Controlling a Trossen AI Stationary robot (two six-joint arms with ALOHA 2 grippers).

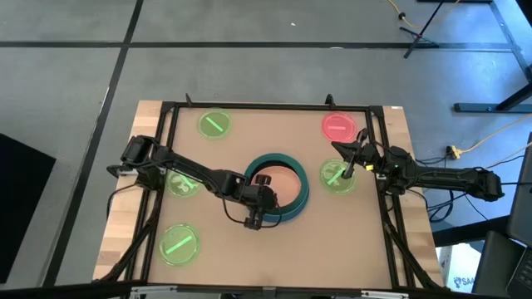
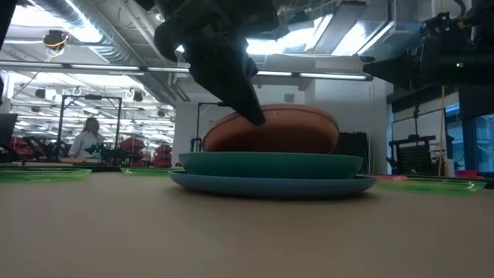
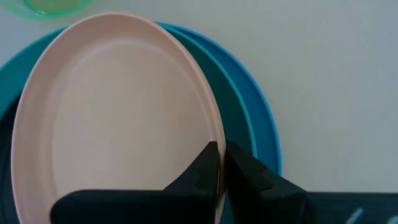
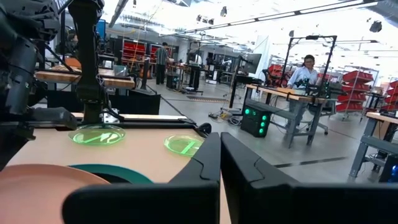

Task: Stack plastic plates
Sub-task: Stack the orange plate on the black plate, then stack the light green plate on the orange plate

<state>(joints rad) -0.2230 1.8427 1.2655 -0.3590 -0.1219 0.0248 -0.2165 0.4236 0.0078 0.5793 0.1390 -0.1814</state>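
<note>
- The peach plate (image 1: 287, 184) sits tilted on the stack at the middle of the tabletop (image 1: 274, 249): in the low view its edge toward the left claw is raised and the opposite edge rests on the teal plate (image 2: 270, 164).
- The teal plate lies flat on the blue plate (image 2: 270, 185), which lies flat on the tabletop; the rims of both show beyond the peach plate in the left wrist view.
- The left claw (image 3: 221, 163) is pinched shut on the rim of the peach plate, one finger inside the rim and one outside.
- The right claw (image 1: 349, 166) hangs over a translucent green plate (image 1: 337, 177) just right of the stack; its fingers are nearly together with nothing between them.
- A pink-red plate (image 1: 338, 126) lies flat near the far right corner, apart from the green plate below it.
- Three more green plates lie flat on the left side: one far (image 1: 214, 124), one under the left arm (image 1: 181, 183), one near (image 1: 179, 243).
- The near half of the tabletop in front of the stack is bare, as is the far middle between the far green and pink-red plates.
- A dark frame (image 1: 274, 106) runs along the tabletop's edges.
- No readable writing shows on any plate.
</note>
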